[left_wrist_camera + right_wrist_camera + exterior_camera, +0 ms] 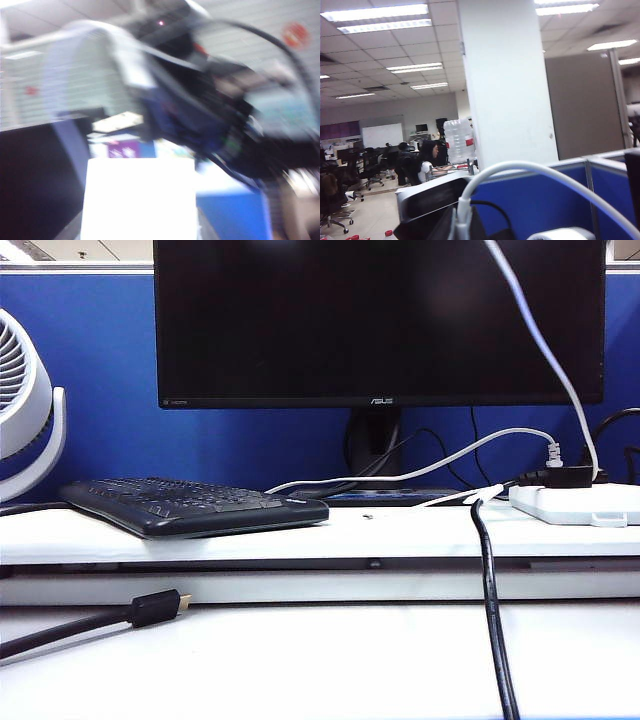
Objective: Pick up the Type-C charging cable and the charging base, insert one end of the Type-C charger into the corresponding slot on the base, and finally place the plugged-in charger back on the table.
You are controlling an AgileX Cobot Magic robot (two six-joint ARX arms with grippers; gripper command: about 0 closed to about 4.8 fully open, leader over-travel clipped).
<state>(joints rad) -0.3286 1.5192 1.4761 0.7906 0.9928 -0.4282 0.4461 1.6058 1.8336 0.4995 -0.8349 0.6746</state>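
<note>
On the exterior view neither arm shows over the table (300, 660), a wide, flat, matte white desk with a raised shelf step. On the step lie a black keyboard (190, 505) with low square keys at the left and a flat white power strip (580, 502) with rounded corners at the far right. Behind them stand a glossy black monitor (380, 320) and a blue fabric partition (110, 380). The ribbed round rim of a white fan (25, 400) shows at the left edge. The Type-C charging cable (545, 345), a smooth white cord, runs down from the top edge in a slack slant to the area just behind the power strip. A thick black cable (490, 610) crosses the near table on the right, and a black cable with a gold-tipped plug (150, 610) lies at the near left. In the right wrist view, the right gripper (462, 232) is a dark shape at the near edge. Its fingers are drawn together on the Type-C charging cable (530, 167), which rises from its white plug collar and arcs away in a smooth loop, against a square white pillar (505, 80). The left wrist view is heavily blurred. The charging base (140, 200), a plain white rectangular block, fills the near part where the left gripper would be, and a dark rounded mass (200, 110) lies beyond it. The left gripper's fingers cannot be made out, so whether they clamp the block cannot be told.
</note>
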